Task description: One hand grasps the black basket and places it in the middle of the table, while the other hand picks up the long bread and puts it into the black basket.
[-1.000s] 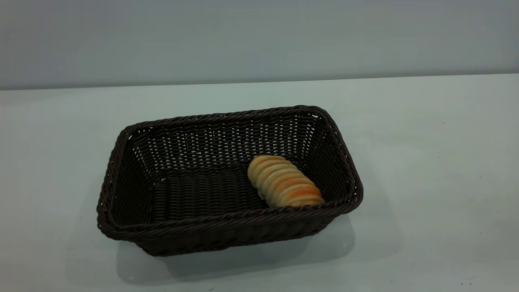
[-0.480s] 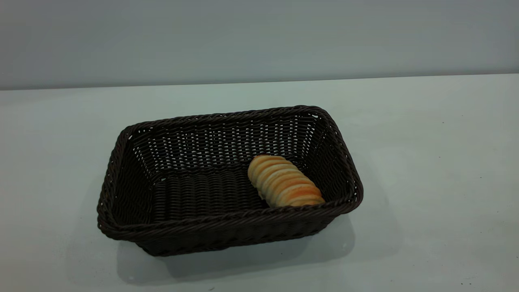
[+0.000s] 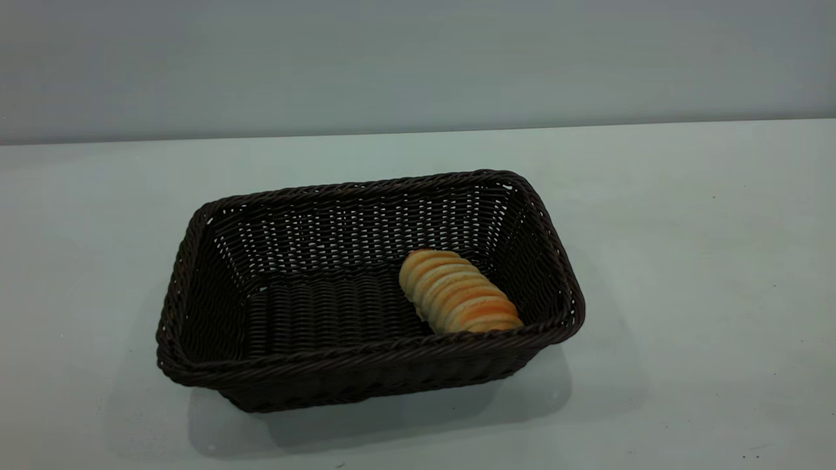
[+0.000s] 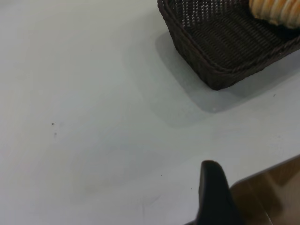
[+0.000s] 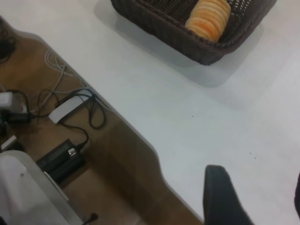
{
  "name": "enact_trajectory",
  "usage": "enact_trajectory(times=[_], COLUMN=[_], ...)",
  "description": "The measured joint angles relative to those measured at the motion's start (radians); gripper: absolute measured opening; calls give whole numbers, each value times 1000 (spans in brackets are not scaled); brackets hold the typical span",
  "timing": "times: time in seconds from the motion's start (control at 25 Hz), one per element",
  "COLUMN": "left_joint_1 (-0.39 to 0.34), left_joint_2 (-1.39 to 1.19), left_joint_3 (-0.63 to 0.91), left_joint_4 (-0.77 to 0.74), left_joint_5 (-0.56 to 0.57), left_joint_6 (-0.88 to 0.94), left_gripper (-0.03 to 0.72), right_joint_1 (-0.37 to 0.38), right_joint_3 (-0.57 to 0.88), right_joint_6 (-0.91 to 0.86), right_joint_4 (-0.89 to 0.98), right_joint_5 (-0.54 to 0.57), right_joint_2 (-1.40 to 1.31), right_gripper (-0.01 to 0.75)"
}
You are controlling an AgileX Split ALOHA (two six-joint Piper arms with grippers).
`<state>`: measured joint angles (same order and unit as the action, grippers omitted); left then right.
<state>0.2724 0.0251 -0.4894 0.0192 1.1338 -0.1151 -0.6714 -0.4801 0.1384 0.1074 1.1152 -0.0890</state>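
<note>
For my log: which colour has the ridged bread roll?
Golden-orange with cream ridges, long bread; exterior view shows it best.

black basket (image 4: 220,47) corner, long bread (image 4: 276,11), table (image 4: 93,117)

This looks like a robotics lab or test room, not a home. A broad plain white tabletop (image 3: 686,261) stands against a bare grey wall (image 3: 418,59), with nothing decorative about. Beyond the table's edge, the right wrist view shows a brown wooden floor (image 5: 117,159) strewn with loose black and white cables (image 5: 70,93), a white power adapter (image 5: 68,108) and a black box-shaped device (image 5: 61,161).
</note>
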Motion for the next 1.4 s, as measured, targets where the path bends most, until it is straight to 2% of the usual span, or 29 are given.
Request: enact_trajectory(times=[0.56,0.64,0.68,0.72,0.92,1.0,1.08,1.4], left_joint_1=[0,-8,-28,-59,-339,-405,-415,-387], left_joint_2=[0,0,0,0,0,0,0,0], left_joint_3=[0,0,0,0,0,0,0,0], left_joint_4=[1,2,2,2,3,3,3,3], left_joint_5=[0,0,0,0,0,0,0,1], left_joint_6=[0,0,0,0,0,0,1,2], left_gripper=[503,503,503,503,503,503,503,503], right_joint_1=[0,19,54,121,583,707,759,730], right_joint_3=[0,0,0,0,0,0,0,0], right_joint_6=[2,4,5,5,5,5,5,5], right_joint_4=[0,1,4,9,12,12,12,12], right_joint_5=[0,0,0,0,0,0,0,0], right_joint_2=[0,0,0,0,0,0,0,0], right_gripper=[356,356,356,356,356,356,356,356])
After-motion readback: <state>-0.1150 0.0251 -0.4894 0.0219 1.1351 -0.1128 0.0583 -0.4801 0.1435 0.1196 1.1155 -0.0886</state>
